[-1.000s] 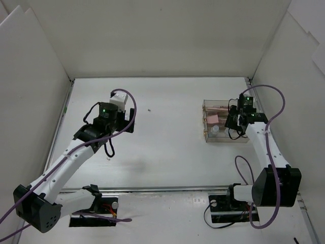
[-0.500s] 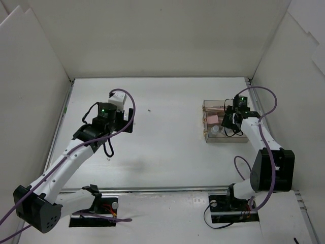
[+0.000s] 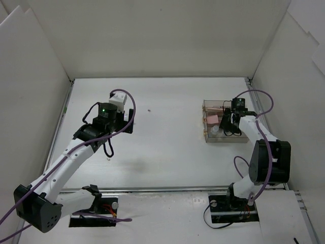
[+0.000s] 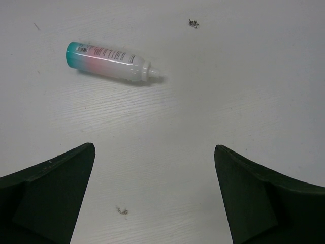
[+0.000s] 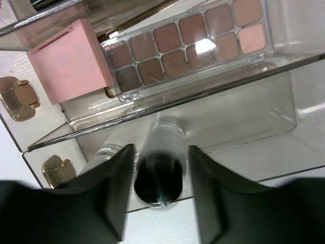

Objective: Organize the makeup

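Note:
A pink bottle with a teal cap (image 4: pixel 109 62) lies on its side on the white table, ahead of my left gripper (image 4: pixel 154 147), which is open, empty and above the table (image 3: pixel 125 120). My right gripper (image 5: pixel 160 168) is opening around a clear bottle (image 5: pixel 163 133) over the lowest tier of the clear acrylic box (image 5: pixel 244 101), also seen from the top view (image 3: pixel 226 122). A brown palette (image 5: pixel 188 43) and a pink square (image 5: pixel 71 58) rest on the tier above. A second clear bottle (image 5: pixel 101 155) lies left of the first one.
Two small gold fittings (image 5: pixel 20 96) (image 5: pixel 56 168) sit at the box's left side. The acrylic box (image 3: pixel 208 104) stands at the right of the table. White walls enclose the table on three sides. Small dark specks (image 4: pixel 193 23) lie on the table.
My right gripper has shifted left and in over the acrylic box with the clear bottle, and its arm has folded closer. The left arm has not moved.

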Tool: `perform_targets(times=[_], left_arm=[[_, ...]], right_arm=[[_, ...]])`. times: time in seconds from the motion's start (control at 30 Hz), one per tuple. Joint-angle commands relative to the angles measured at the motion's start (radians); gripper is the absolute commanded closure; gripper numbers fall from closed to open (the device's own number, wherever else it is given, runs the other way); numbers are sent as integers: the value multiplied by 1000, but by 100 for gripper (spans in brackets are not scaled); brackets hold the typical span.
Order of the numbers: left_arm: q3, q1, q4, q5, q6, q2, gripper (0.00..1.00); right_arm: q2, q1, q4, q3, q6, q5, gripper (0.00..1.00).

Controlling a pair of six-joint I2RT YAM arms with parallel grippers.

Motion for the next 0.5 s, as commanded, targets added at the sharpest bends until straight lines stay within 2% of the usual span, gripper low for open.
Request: perform_targets(times=[0.0, 0.2, 0.47], left_arm=[[26, 17, 16, 3, -20, 0, 1], [30, 17, 7, -3, -23, 17, 1], [72, 61, -7, -40, -3, 49, 1]], right_arm=[[-7, -9, 33, -5, 13, -5, 51], [-40, -9, 21, -8, 15, -4, 39], [-231, -9, -100, 60, 7, 78, 31]])
